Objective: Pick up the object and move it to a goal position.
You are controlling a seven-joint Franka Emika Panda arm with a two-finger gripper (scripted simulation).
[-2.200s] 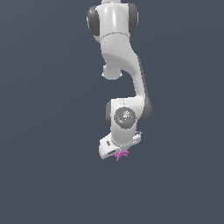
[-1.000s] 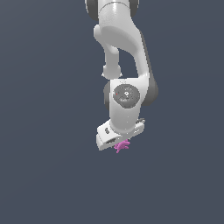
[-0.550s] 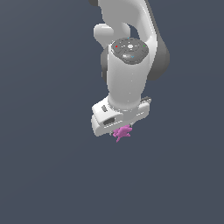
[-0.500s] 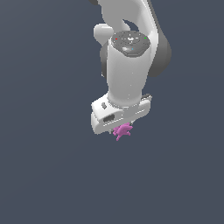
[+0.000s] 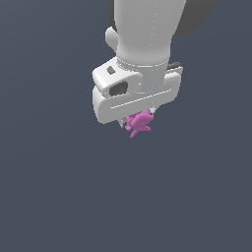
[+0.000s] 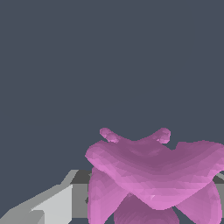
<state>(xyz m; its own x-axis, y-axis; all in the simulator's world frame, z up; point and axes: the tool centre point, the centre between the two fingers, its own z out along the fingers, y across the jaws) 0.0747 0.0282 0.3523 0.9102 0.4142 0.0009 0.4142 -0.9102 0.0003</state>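
The object is a small magenta-pink spiky lump hanging just under the white hand of my arm in the exterior view. My gripper is shut on it; the fingers are mostly hidden behind the wide white hand body. The wrist view is filled low down by the object, its pink prongs spreading out, with a grey-white finger beside it. The arm reaches down from the top of the exterior view and looms large, close to the camera.
A plain dark blue-grey surface fills the background of both views. No other objects, containers or edges show.
The arm has swung toward the exterior camera and risen, carrying the object with it; hand and object now look larger and sit higher in view. The grip has stayed shut.
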